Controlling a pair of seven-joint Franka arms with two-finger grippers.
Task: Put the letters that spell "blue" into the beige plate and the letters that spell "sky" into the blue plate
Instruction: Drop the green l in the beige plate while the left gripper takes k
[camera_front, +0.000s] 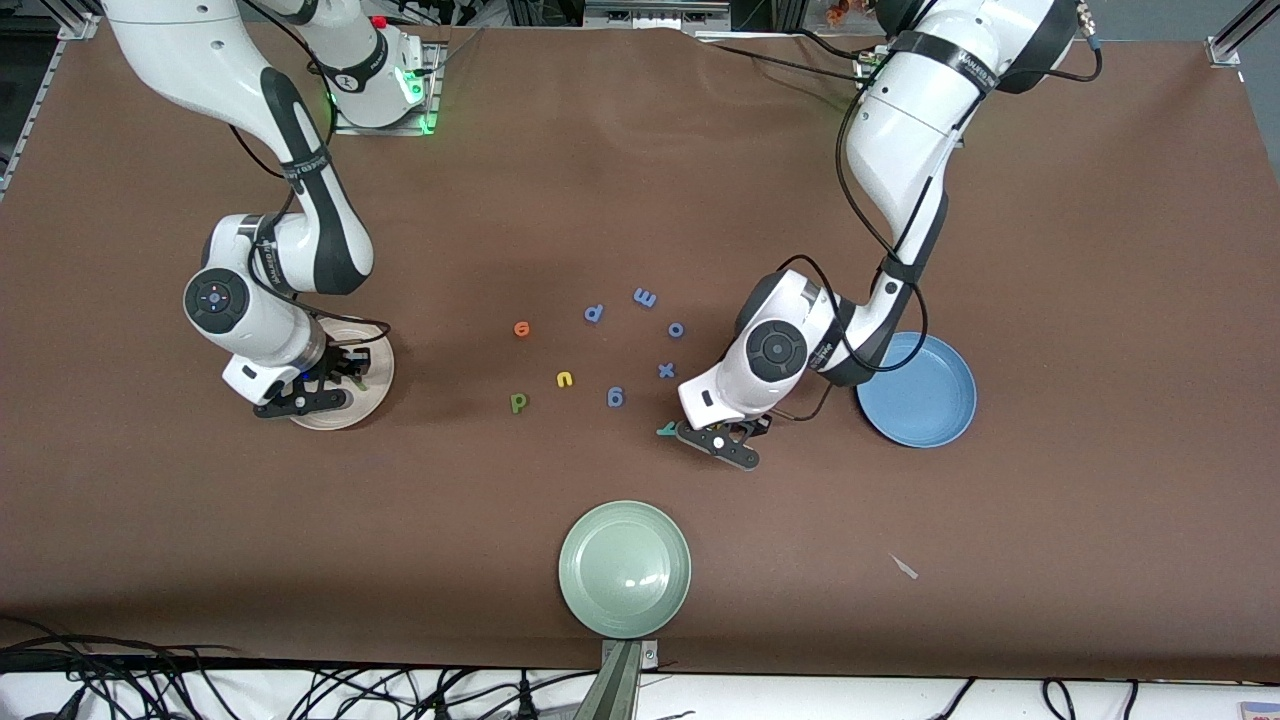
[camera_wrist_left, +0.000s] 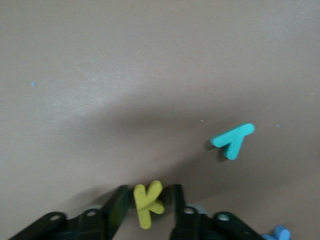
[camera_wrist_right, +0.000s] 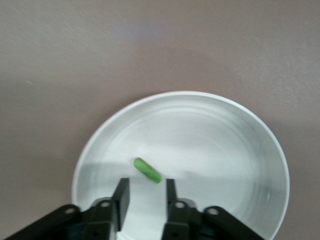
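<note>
My left gripper (camera_front: 725, 440) is low at the table beside the blue plate (camera_front: 920, 390), open. Its fingers (camera_wrist_left: 117, 205) stand on either side of the yellow "k" (camera_wrist_left: 148, 202), with a thin gap on one side. The teal "y" (camera_wrist_left: 233, 140) lies on the cloth just ahead of it (camera_front: 665, 430). My right gripper (camera_wrist_right: 146, 192) is open over the beige plate (camera_wrist_right: 225, 140), and the thin green "l" (camera_wrist_right: 147, 170) lies loose in that plate just past its fingertips. Orange "e" (camera_front: 521, 328), yellow "u" (camera_front: 565, 379) and a green letter lie mid-table.
Several blue-purple letters (camera_front: 645, 297) are scattered between the "u" and my left gripper; the closest is an "x" (camera_front: 666, 370). A pale green plate (camera_front: 625, 568) sits nearest the front camera. A small scrap (camera_front: 904, 567) lies on the brown cloth.
</note>
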